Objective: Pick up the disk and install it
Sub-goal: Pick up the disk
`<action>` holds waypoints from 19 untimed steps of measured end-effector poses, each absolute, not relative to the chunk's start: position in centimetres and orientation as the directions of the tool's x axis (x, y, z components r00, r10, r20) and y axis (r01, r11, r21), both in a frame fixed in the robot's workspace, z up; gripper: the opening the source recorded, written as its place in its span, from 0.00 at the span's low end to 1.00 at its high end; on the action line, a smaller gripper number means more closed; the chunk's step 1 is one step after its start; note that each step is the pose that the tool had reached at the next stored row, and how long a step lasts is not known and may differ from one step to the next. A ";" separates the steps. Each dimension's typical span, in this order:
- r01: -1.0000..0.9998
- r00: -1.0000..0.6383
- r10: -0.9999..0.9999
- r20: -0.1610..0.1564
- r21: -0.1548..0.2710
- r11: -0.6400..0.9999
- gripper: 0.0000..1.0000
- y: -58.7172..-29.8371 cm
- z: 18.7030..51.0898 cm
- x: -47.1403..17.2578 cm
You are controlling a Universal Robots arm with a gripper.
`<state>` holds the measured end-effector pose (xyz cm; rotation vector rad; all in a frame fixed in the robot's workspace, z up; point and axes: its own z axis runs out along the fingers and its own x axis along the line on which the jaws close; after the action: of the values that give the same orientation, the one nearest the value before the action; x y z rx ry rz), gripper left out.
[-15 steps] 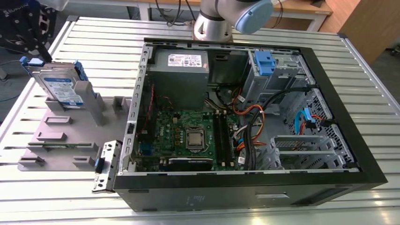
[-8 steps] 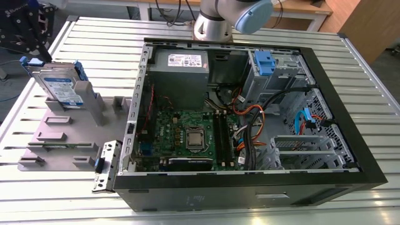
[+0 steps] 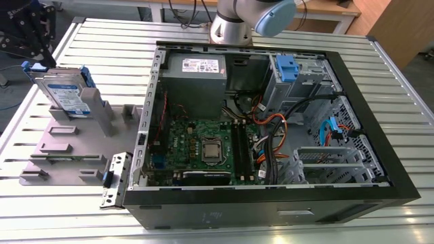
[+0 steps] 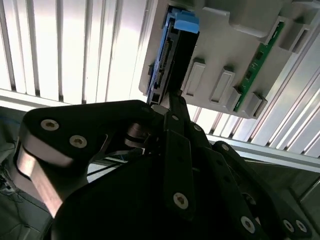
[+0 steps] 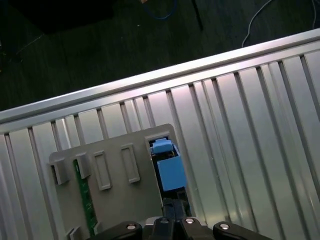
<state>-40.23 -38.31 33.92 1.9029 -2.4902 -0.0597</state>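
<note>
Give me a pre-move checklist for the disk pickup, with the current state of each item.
1. The disk stands upright in the grey holder: ok.
2. The gripper is lined up at the disk's blue-framed end: ok.
3. Firm hold on the disk: cannot tell.
4. The computer case lies open, its inside exposed: ok.
5. The blue-handled drive cage is free to take the disk: cannot tell.

This looks like a robot lab or workshop. A robot arm (image 3: pixel 234 25) stands at one edge of a ribbed metal table (image 3: pixel 390 71), and an open computer (image 3: pixel 271 211) with its parts showing lies on it beside a grey holder (image 3: pixel 68 150). Cables (image 5: pixel 253 22) lie on the dark floor (image 5: pixel 100 55) past the table's edge
</note>
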 end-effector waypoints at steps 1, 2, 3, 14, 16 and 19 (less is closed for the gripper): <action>-0.969 -0.247 -0.969 -0.018 0.035 0.246 0.11 -38.3 33.9 -40.2; -0.973 -0.231 -0.973 -0.018 0.035 0.230 0.11 -38.3 33.9 -40.2; -0.976 -0.215 -0.976 -0.018 0.035 0.214 0.11 -38.3 33.9 -40.2; -0.984 -0.177 -0.984 -0.025 0.036 0.176 0.11 -38.3 33.8 -40.2; -0.984 -0.177 -0.984 -0.025 0.036 0.176 0.11 -38.3 33.7 -40.2; -0.984 -0.177 -0.984 -0.025 0.036 0.176 0.11 -38.3 33.6 -40.2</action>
<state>-40.23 -38.30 33.60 2.0130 -2.4060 -0.0679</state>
